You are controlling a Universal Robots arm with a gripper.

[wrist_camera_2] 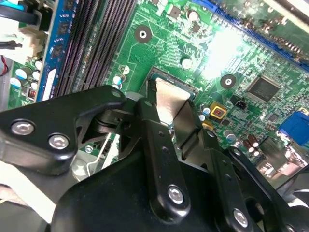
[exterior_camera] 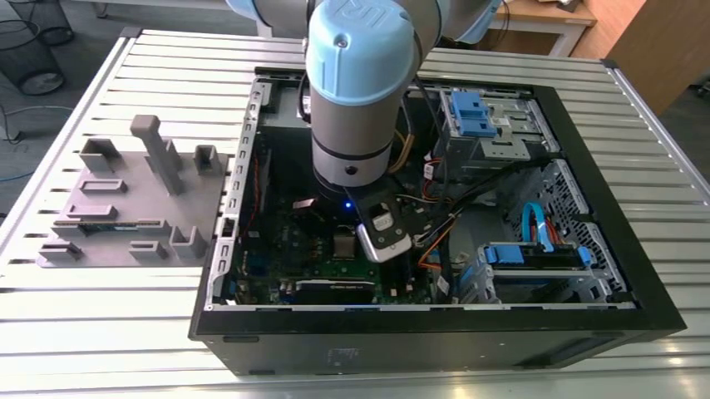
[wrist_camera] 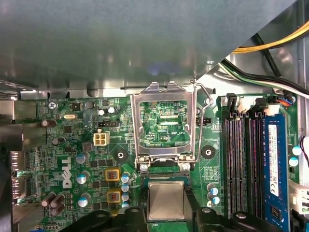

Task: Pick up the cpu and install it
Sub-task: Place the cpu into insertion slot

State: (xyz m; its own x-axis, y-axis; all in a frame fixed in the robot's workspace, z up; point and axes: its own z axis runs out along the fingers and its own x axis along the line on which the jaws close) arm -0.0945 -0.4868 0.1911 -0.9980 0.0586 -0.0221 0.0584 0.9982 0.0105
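The cpu [wrist_camera: 166, 199] is a small silver-topped square lying flat in the socket area of the green motherboard [wrist_camera: 72, 145]. My gripper [wrist_camera: 166, 215] straddles it, with a black finger against each of two opposite edges. In the second wrist view the cpu [wrist_camera_2: 166, 104] shows between the same two fingers [wrist_camera_2: 152, 125], low over the socket. Beside it the socket's metal bracket [wrist_camera: 164, 121] stands swung up and open. In the exterior view my arm [exterior_camera: 352, 100] reaches straight down into the open computer case [exterior_camera: 621, 274].
Dark memory slots [wrist_camera: 241, 164] and a blue memory stick [wrist_camera: 273, 164] run alongside the socket. Cables [wrist_camera: 270, 46] and drive cages [exterior_camera: 488, 125] crowd the case. A grey fixture plate [exterior_camera: 133, 199] with upright holders lies on the slatted table at the exterior view's left.
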